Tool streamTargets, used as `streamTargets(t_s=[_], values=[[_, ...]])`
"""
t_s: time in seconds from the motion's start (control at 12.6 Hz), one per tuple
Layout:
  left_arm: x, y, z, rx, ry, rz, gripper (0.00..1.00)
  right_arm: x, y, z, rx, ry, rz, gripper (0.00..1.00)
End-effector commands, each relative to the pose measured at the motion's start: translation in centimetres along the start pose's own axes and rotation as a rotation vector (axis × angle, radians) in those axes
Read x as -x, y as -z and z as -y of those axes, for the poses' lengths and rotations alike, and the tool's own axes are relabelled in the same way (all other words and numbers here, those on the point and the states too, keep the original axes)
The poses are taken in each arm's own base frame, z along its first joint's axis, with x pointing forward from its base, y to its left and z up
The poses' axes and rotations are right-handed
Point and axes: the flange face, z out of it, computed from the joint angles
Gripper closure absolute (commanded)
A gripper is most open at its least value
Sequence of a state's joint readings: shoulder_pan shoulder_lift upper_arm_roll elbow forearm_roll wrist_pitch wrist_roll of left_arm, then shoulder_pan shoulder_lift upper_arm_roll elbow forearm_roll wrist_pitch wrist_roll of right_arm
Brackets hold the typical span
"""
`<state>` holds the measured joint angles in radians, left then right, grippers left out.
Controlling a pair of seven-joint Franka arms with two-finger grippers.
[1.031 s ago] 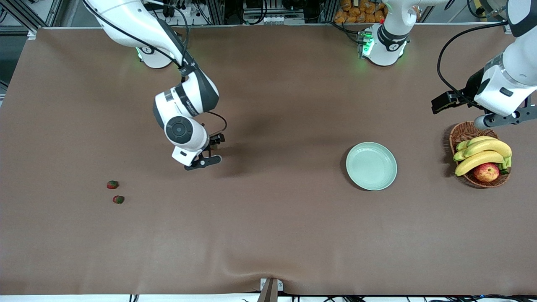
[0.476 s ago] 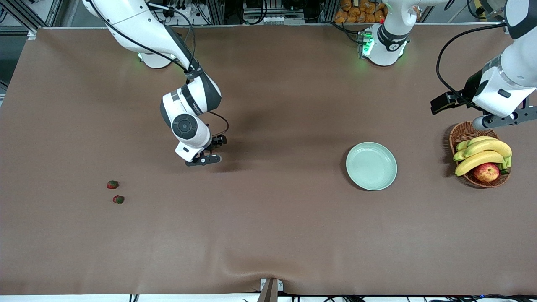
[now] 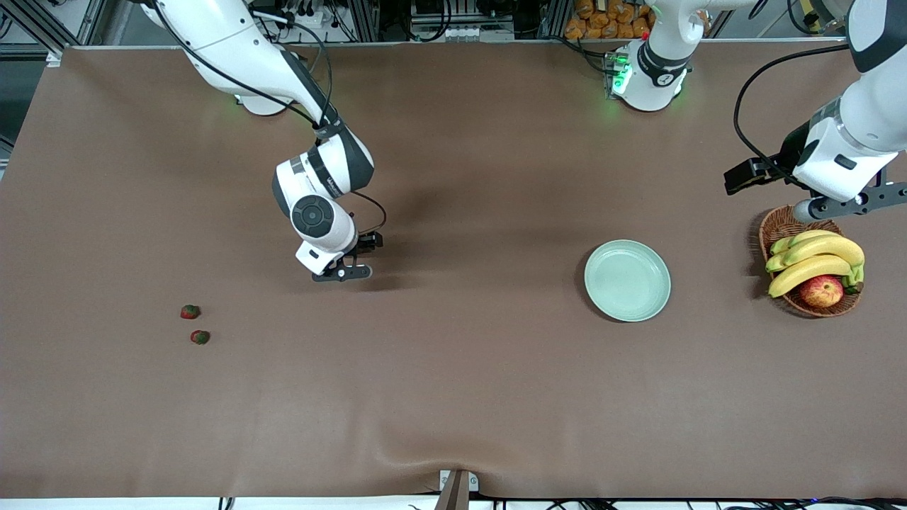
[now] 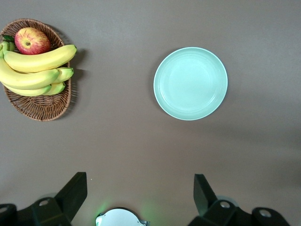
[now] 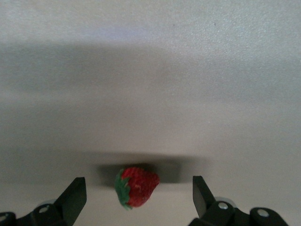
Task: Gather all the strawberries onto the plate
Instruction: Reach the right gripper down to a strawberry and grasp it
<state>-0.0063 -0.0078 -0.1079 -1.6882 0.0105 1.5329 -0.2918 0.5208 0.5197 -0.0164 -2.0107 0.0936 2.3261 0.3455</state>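
Two strawberries (image 3: pixel 189 311) (image 3: pixel 200 337) lie close together on the brown table toward the right arm's end. A third strawberry (image 5: pixel 137 187) lies on the table between the spread fingers of my open right gripper (image 5: pixel 138 200). In the front view that gripper (image 3: pixel 356 259) hangs low over mid-table and hides this berry. The mint-green plate (image 3: pixel 627 280) is empty and also shows in the left wrist view (image 4: pixel 190 83). My left gripper (image 3: pixel 840 204) is open and empty, up over the table beside the basket's edge.
A wicker basket (image 3: pixel 779 225) with bananas (image 3: pixel 815 258) and an apple (image 3: pixel 821 290) stands toward the left arm's end, beside the plate. The left arm's base (image 3: pixel 648 74) and the right arm's base (image 3: pixel 258 99) stand at the table's top edge.
The right arm's wrist has shifted a little toward the plate's side, with the gripper settling over the strawberry. The left gripper has barely moved. The strawberries and plate have not moved.
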Motion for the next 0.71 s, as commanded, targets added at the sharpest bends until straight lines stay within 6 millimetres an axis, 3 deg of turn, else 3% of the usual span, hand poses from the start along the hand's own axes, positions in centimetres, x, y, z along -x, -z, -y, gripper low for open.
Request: streamTargets(t_s=[0.0, 0.32, 0.4, 0.63], values=[[0.16, 0.04, -0.01, 0.023, -0.023, -0.005, 0.00, -0.07, -0.38, -0.38, -0.011, -0.022, -0.001, 0.00], [0.16, -0.31, -0.01, 0.021, -0.023, 0.001, 0.00, 0.04, -0.48, -0.33, -0.010, -0.034, 0.003, 0.00], [0.15, -0.35, -0.10, 0.022, -0.025, 0.000, 0.00, 0.20, -0.50, -0.18, -0.013, -0.040, 0.009, 0.07], [0.13, -0.54, -0.11, 0.021, -0.025, 0.001, 0.00, 0.50, -0.59, 0.11, -0.015, -0.041, 0.022, 0.40]])
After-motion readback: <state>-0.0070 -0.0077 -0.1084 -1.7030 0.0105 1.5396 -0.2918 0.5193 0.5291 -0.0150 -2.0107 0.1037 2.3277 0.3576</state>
